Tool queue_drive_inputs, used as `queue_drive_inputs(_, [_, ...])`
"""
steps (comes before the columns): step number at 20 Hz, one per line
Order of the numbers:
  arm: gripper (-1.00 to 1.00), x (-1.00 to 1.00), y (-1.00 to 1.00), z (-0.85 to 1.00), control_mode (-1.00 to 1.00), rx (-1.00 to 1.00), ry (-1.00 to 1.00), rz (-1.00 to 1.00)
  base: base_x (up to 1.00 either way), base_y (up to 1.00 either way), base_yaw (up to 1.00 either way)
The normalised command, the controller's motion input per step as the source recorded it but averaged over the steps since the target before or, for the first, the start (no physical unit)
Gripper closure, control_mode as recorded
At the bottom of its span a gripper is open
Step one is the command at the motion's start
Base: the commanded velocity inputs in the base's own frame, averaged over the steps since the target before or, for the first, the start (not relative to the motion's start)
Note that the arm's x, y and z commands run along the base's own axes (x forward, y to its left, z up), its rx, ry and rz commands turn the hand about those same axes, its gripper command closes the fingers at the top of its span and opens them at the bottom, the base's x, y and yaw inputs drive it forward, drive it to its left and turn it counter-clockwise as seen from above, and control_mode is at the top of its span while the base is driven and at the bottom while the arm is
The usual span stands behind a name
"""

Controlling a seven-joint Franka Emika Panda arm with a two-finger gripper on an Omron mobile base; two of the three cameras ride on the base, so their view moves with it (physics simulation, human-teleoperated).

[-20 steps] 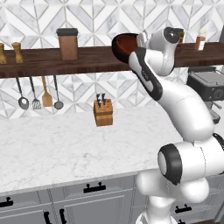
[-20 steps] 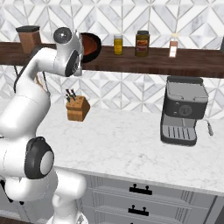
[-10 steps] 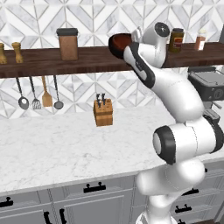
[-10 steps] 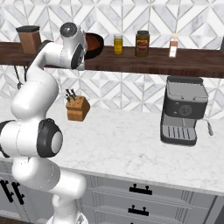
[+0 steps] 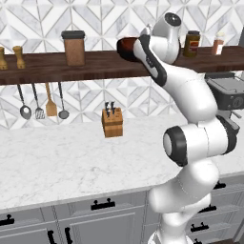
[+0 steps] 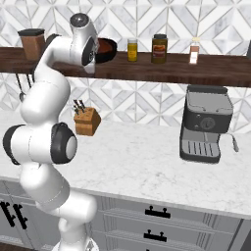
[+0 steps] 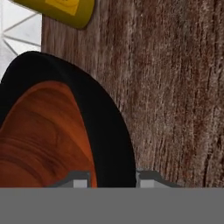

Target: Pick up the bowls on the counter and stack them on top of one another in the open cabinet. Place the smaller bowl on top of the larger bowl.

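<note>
We see a kitchen wall tiled in grey-and-white geometric pattern, with a long dark wooden shelf board (image 6: 162,71) running across it. On the shelf, the glossy black bowl (image 6: 109,48) sits with its rust-red inside showing; in the hand view the red inside fills the 8 o'clock area and the black rim (image 7: 105,127) curves past centre. The gripper (image 7: 111,177) straddles that rim, one finger tip (image 7: 76,179) inside over the red surface and the other outside over the wood, the jaws only narrowly parted; we cannot tell whether they actually pinch the rim.

Also on the shelf: a brown canister (image 5: 74,47) at 10 o'clock in the left base view, a yellow jar (image 6: 132,50), a dark jar (image 6: 159,48) and a small white-capped bottle (image 6: 194,51) beside the bowl.

Below, the white marble counter (image 6: 142,162) with grey veining carries a wooden knife block (image 6: 87,121) and a grey coffee machine (image 6: 205,125) at 3 o'clock. Utensils (image 5: 43,102) hang under the shelf. Grey cabinet fronts (image 5: 95,221) with black handles run along the bottom.
</note>
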Motion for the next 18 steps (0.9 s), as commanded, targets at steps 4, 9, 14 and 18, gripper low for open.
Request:
queue_drive_inputs(4, [-1.0, 0.04, 0.02, 0.0, -1.0, 0.0, -0.17, 0.01, 0.0, 0.0, 0.0])
queue_drive_inputs(9, [-1.0, -0.08, 0.03, 0.0, -1.0, 0.01, -0.26, 0.0, 0.0, 0.0, 0.0])
queue_drive_inputs(14, [-1.0, -0.78, 0.0, -0.03, -1.0, 0.11, -0.06, 0.0, 0.0, 0.0, 0.0])
queue_drive_inputs(18, [-1.0, -1.0, -0.06, -0.05, -1.0, 0.0, 0.04, 0.0, 0.0, 0.0, 0.0])
